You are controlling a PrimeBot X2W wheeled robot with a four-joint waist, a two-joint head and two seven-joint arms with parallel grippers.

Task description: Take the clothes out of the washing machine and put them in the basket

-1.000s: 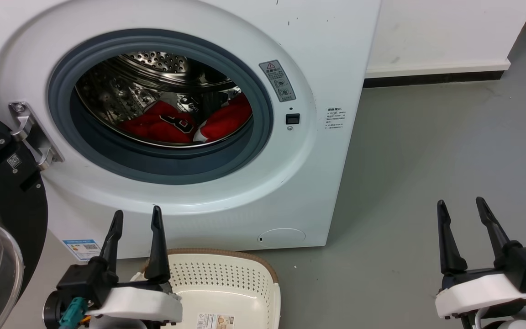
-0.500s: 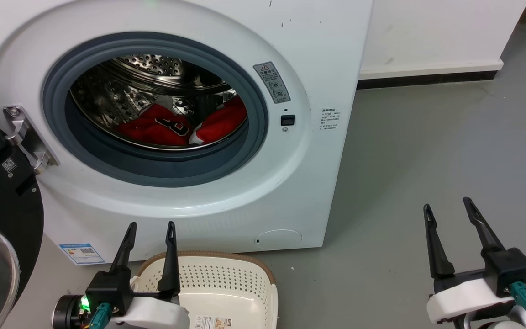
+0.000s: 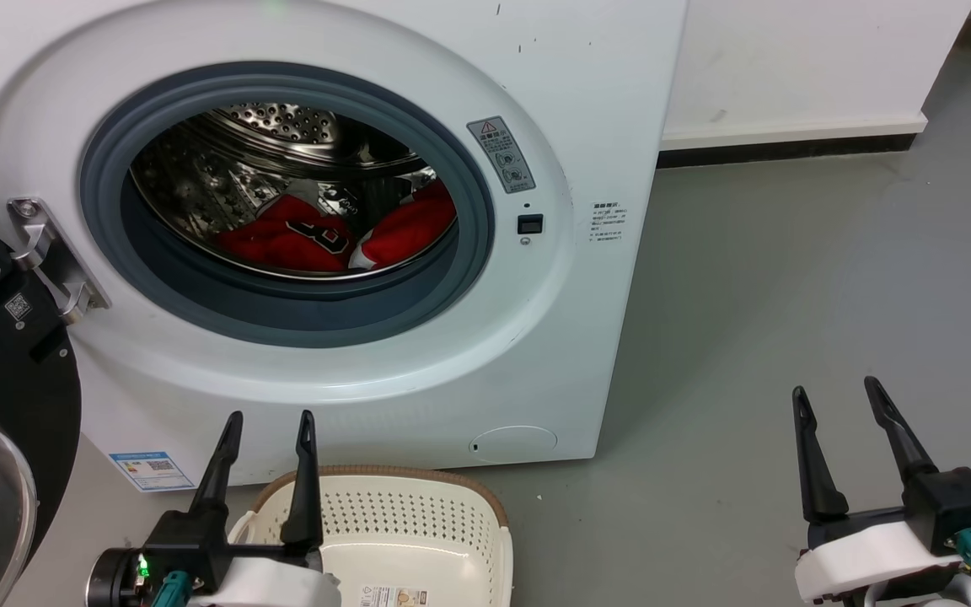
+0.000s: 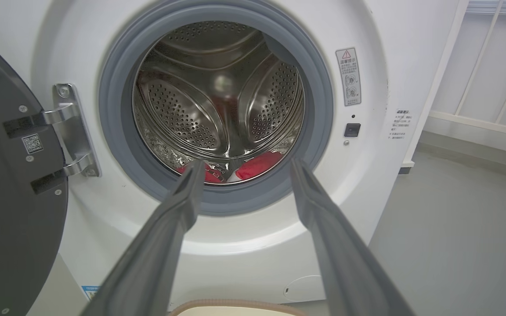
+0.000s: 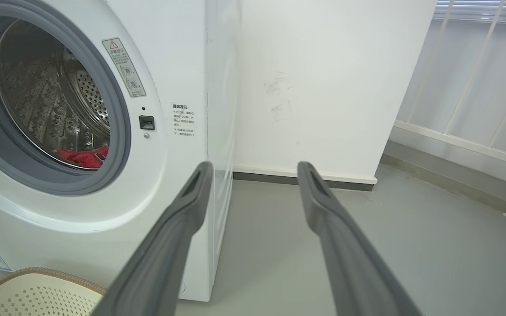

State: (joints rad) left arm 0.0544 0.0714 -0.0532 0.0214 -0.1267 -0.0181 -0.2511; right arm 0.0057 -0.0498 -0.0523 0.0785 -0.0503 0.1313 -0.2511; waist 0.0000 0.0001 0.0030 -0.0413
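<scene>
Head view: extraction not yet begun; left gripper [image 3: 271, 416] and right gripper [image 3: 836, 386] spread, empty. The clothes [image 3: 317, 240] lie in the washing machine [image 3: 587, 126] drum ahead of the left gripper, the basket [image 3: 418, 514] just below it. Next: reach through porthole, clamp fabric

Looks along the left gripper [image 4: 247, 163], dark fingers spread wide with nothing between, straight at the white washing machine [image 4: 235, 245]. Finds the black-framed door [image 4: 11, 197] swung open at left on a metal hinge [image 4: 70, 131]. Catches the clothes [image 4: 257, 164], red, low in the perforated steel drum [image 4: 178, 114], just past the fingertips. Takes in a warning sticker [image 4: 348, 77] right of the grey rim [image 4: 117, 145], and the basket [image 4: 235, 305] edge at bottom.
</scene>
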